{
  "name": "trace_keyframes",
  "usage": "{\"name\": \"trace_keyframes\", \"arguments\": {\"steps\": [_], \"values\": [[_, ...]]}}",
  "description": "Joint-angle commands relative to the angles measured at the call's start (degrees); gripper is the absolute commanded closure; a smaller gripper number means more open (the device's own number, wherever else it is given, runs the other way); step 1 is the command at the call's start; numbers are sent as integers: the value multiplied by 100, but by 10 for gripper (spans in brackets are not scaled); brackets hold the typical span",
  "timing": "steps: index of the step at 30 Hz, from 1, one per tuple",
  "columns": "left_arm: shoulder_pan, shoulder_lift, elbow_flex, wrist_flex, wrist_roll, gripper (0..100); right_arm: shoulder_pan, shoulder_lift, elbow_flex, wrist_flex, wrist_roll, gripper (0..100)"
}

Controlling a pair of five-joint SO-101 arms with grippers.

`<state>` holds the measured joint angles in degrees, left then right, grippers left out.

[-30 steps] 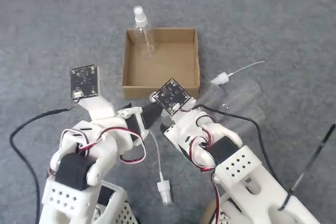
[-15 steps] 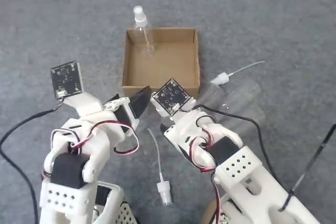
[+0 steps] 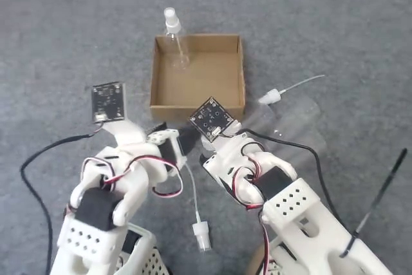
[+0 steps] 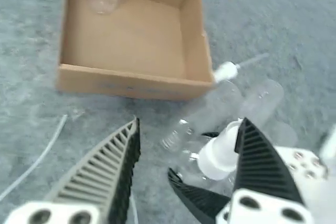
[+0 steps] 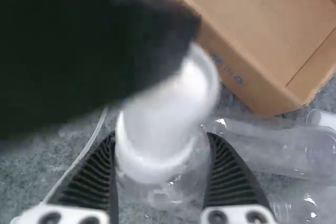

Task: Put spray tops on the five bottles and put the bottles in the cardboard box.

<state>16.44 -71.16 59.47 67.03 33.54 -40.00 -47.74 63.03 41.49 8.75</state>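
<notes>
Now, my right end effector (image 5: 161,148) pinched the bottle (image 5: 157,192) just outside the cardboard box (image 5: 241,85), left end effector (image 4: 190,124) spread beside its spray top (image 5: 168,108). Light, slick plastic, I judged: grip mid-body.

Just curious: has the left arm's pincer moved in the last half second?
Yes. The left pincer swung right, from under the brown cardboard box's left corner toward its middle.
</notes>
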Motion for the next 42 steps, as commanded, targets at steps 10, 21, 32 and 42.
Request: {"name": "trace_keyframes", "arguments": {"steps": [10, 21, 32, 42], "values": [[-79, -18, -136, 202, -79, 725, 31, -224, -246, -13, 114, 993], [-747, -18, -488, 299, -440, 725, 31, -224, -246, -13, 114, 993], [-1679, -905, -435, 290, -440, 724, 31, -224, -246, -13, 114, 993], [-2840, -3103, 857, 246, -826, 724, 40, -224, -246, -13, 114, 993]]}}
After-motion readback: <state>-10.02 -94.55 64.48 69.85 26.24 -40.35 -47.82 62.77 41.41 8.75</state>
